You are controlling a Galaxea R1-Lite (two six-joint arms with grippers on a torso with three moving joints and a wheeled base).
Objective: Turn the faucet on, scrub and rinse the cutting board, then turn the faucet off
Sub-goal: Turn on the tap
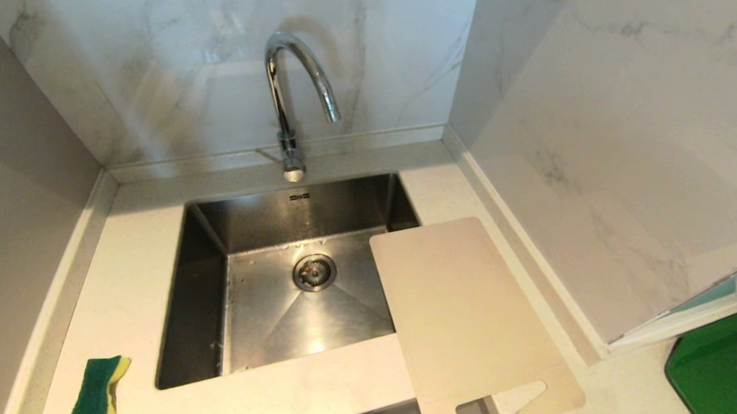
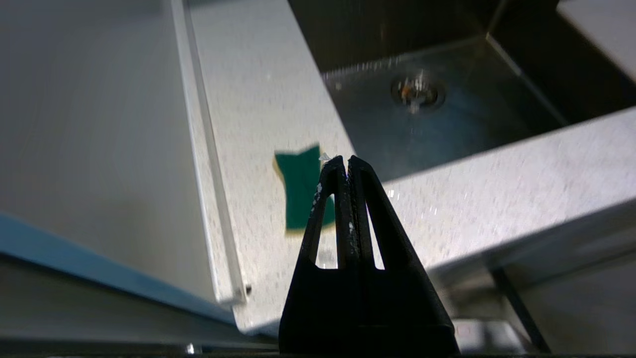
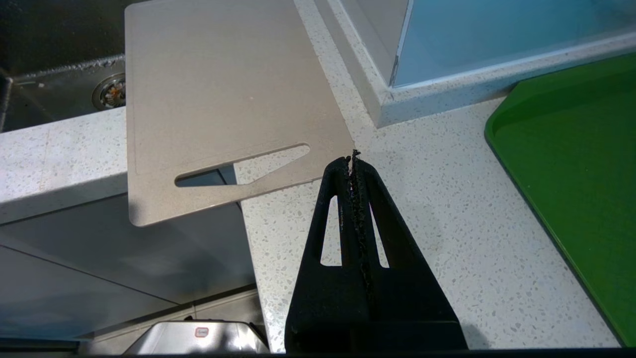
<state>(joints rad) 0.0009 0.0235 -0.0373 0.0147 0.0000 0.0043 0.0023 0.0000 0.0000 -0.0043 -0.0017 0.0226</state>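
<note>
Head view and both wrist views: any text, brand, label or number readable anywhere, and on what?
No text can be read.
A small dark mark on the back wall of the sink, below the faucet: too small to read.
A small red-edged label on a metal thing below the counter: too small to read.

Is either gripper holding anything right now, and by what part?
Nothing is held. The left gripper and right gripper are both shut on nothing, clear of sponge and cutting board.
</note>
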